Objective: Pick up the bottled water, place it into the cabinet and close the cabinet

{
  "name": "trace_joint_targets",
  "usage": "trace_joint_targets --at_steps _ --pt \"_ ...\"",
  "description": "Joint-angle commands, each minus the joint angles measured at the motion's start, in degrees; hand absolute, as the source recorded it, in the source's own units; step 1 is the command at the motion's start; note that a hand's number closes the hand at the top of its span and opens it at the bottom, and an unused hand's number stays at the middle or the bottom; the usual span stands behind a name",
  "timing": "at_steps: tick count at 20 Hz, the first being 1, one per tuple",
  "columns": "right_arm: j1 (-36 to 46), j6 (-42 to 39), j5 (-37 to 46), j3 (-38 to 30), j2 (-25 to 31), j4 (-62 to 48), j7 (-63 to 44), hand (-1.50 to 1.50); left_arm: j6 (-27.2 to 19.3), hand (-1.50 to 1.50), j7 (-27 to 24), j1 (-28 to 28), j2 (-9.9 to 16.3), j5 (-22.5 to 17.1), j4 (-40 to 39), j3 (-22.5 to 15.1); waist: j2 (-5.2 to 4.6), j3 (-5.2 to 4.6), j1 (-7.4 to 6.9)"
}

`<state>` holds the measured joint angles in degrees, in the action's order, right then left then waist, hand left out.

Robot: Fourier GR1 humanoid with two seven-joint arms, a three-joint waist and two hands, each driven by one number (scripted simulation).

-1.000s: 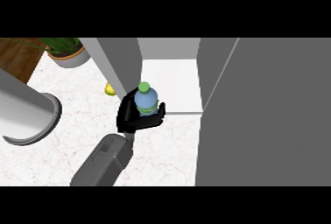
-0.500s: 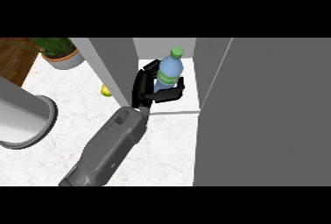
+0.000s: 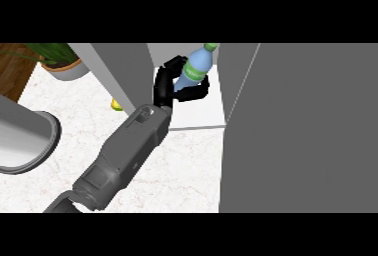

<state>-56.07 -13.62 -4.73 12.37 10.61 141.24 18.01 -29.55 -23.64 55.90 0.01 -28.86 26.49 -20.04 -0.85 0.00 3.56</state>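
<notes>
inside the open cabinet [image 3: 199, 117], black fingers [image 3: 193, 93] of the left hand [image 3: 168, 82] curl round the tilted water bottle [image 3: 196, 66].

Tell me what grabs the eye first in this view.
First is the blue bottled water with its green cap and label, tilted, at the top centre inside the open cabinet, held by the black hand curled round it. Next is the long grey forearm running diagonally up from the lower left. The cabinet door fills the right side as a broad grey panel.

Bottled water [image 3: 196, 67] — tilted, inside open cabinet [image 3: 193, 112]
</notes>
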Motion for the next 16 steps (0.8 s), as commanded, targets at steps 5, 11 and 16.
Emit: trace_joint_targets --at_steps 5,11,16 --pt "0.9 -1.6 -5.4 -1.2 0.0 1.6 -0.7 -1.50 -5.6 1.50 -0.7 5.7 0.0 1.1 -13.2 3.1 -0.62 -0.01 0.80" --pt "-1.6 -2.2 -5.3 -1.7 0.5 5.2 -1.7 -1.50 -3.4 1.50 -6.5 5.3 2.7 -1.3 -15.9 7.8 -1.08 -0.14 2.06" --pt "2.6 -2.8 -4.4 -1.1 -0.1 0.7 -1.0 -1.50 -8.9 -1.50 -6.3 10.7 2.6 2.7 -20.0 4.9 -1.57 -0.06 2.58"
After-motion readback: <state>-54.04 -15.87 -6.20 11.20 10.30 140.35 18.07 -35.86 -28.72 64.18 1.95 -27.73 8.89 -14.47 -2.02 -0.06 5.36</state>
